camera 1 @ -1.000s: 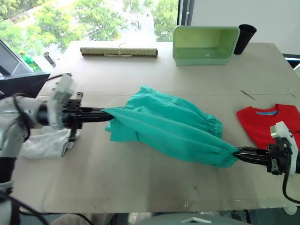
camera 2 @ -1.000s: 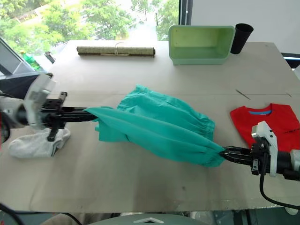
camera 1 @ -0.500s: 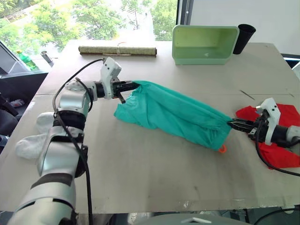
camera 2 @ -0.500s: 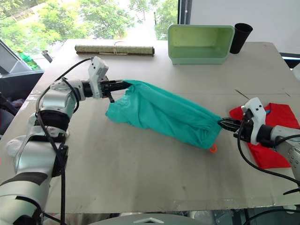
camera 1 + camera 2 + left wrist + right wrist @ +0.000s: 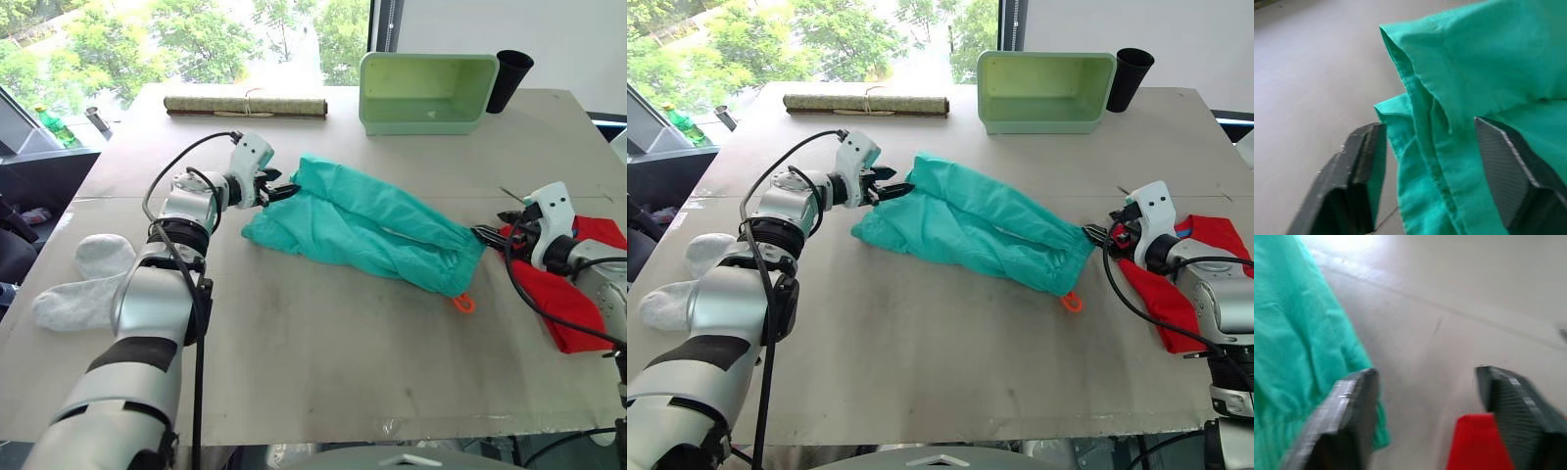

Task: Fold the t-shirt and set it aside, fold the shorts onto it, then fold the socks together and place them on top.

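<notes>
The teal shorts (image 5: pixel 364 231) lie flattened across the middle of the table, their orange drawstring (image 5: pixel 462 304) poking out at the right end. My left gripper (image 5: pixel 282 191) is open at their left end; in the left wrist view the hem (image 5: pixel 1425 127) lies loose between the spread fingers (image 5: pixel 1359 171). At the waistband end my right gripper (image 5: pixel 492 233) is open too, with bare table between its fingers (image 5: pixel 1347 416). The red t-shirt (image 5: pixel 580 315) lies folded under my right forearm. The grey socks (image 5: pixel 83 284) rest at the table's left edge.
A light green bin (image 5: pixel 427 94) and a black cup (image 5: pixel 513 80) stand at the far edge of the table. A rolled mat (image 5: pixel 247 106) lies at the far left. The near half of the table (image 5: pixel 323 372) is bare cardboard.
Both grippers have opened and let go of the shorts, which were held stretched in the air and now lie on the table.
</notes>
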Robot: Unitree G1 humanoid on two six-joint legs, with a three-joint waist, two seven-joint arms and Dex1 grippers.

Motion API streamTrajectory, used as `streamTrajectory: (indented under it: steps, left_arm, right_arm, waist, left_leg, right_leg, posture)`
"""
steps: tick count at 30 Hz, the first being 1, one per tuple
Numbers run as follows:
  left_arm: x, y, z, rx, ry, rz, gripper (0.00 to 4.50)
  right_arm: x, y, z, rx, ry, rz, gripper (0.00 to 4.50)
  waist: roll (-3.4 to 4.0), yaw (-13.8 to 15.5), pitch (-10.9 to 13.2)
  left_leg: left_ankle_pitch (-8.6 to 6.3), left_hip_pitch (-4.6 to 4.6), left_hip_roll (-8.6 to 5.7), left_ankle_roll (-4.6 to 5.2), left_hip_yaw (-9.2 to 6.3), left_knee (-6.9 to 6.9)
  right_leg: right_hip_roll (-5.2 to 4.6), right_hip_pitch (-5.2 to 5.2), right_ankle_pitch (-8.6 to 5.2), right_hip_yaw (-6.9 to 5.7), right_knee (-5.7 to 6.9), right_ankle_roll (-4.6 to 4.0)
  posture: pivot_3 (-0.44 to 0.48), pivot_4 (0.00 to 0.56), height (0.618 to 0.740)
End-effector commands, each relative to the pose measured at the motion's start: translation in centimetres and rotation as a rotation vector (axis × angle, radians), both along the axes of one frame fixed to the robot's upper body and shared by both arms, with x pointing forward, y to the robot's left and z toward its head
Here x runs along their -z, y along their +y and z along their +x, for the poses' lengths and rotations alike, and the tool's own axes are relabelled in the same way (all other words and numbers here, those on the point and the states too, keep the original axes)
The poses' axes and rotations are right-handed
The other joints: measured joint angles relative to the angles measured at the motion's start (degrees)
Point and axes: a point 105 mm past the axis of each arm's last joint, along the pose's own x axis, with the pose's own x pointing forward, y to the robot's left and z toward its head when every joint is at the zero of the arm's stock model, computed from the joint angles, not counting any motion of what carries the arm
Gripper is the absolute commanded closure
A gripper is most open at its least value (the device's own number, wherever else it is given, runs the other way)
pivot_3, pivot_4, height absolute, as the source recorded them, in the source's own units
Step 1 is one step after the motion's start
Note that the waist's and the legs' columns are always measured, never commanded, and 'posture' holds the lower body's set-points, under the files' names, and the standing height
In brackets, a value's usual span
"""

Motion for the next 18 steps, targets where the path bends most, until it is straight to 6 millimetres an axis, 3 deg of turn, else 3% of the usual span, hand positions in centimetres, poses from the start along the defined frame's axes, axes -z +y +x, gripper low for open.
streamTrajectory:
  steps: [1, 5, 11, 15, 18]
  left_arm:
    - [-3.0, -0.3, 0.5, 0.010, -0.106, -0.012, 0.16]
    - [-4.1, -0.3, -0.3, 0.098, -0.136, -0.038, 0.16]
    - [-3.7, 0.9, -2.5, 0.229, -0.117, -0.001, 0.16]
    - [-2.1, 3.1, -4.5, 0.306, -0.082, 0.126, 0.16]
    - [-1.3, 4.7, -5.3, 0.319, -0.062, 0.230, 0.16]
  right_arm:
    - [-3.0, -0.4, 0.3, 0.016, -0.146, 0.009, 0.02]
    - [-4.0, 1.8, -1.1, -0.099, -0.170, 0.082, 0.02]
    - [-4.6, 5.9, -4.1, -0.321, -0.134, 0.158, 0.02]
    - [-2.5, 8.3, -6.4, -0.469, -0.041, 0.097, 0.02]
    - [-1.5, 8.6, -6.8, -0.496, -0.016, 0.057, 0.02]
  waist:
    - [0.00, -0.09, 0.00]
    - [0.00, -0.24, 0.00]
    - [0.02, -0.56, -0.01]
    - [0.02, -0.76, -0.02]
    - [-0.06, -0.93, -0.06]
  left_leg:
    - [0.00, 0.00, 0.00, 0.00, 0.00, 0.00]
    - [0.01, 0.04, 0.01, -0.01, 0.01, 0.00]
    - [0.00, 0.07, 0.02, -0.02, 0.00, -0.01]
    - [0.00, 0.07, 0.04, -0.02, -0.03, 0.01]
    - [-0.01, 0.08, 0.04, -0.02, -0.05, 0.01]
  right_leg:
    - [0.01, 0.00, 0.00, 0.00, 0.00, 0.00]
    - [0.02, 0.00, 0.00, 0.01, 0.04, 0.00]
    - [0.03, 0.00, 0.01, 0.03, 0.06, -0.02]
    - [0.02, 0.00, 0.01, 0.02, 0.07, -0.03]
    - [0.01, 0.00, 0.01, 0.03, 0.07, -0.04]
  posture:
    - [0.000, 0.150, 0.740]
    - [0.000, 0.150, 0.740]
    - [0.000, 0.150, 0.740]
    - [0.000, 0.150, 0.740]
    - [0.000, 0.150, 0.740]
